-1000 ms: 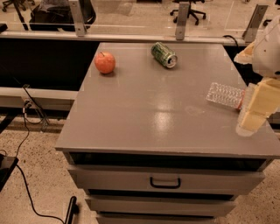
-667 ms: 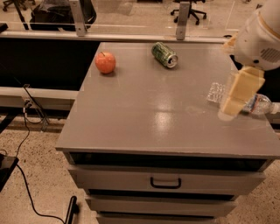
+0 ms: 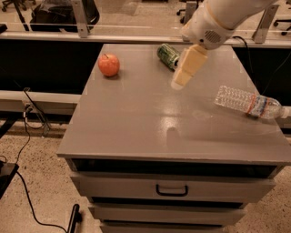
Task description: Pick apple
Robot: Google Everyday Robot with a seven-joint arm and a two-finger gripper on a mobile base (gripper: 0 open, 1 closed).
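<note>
- Nearest is a speckled floor [image 3: 45, 195] at the left, with a dark cable [image 3: 25, 139] trailing across it.
- The near face of the desk [image 3: 132, 123] has stacked drawers. The top drawer [image 3: 113, 186] carries a dark handle [image 3: 172, 189] at its middle.
- The desk top is a smooth grey slab with a soft glare near its centre.
- A clear plastic bottle [image 3: 248, 102] lies on its side at the right edge, cap end pointing right.
- The end effector [image 3: 178, 83] hangs over the desk's far middle, tilted down and to the left, on a white arm [image 3: 218, 20] coming in from the upper right. Whether it is open or closed cannot be told, and it grips nothing visible.
- The apple [image 3: 109, 65] sits upright at the far left of the desk, well apart from the end effector.
- A green can [image 3: 167, 54] lies on its side near the far edge, just beyond the end effector and right of the apple.
- Beyond the desk runs a pale rail [image 3: 113, 38] with upright posts; past it are a light floor and dark office chairs [image 3: 59, 11].
</note>
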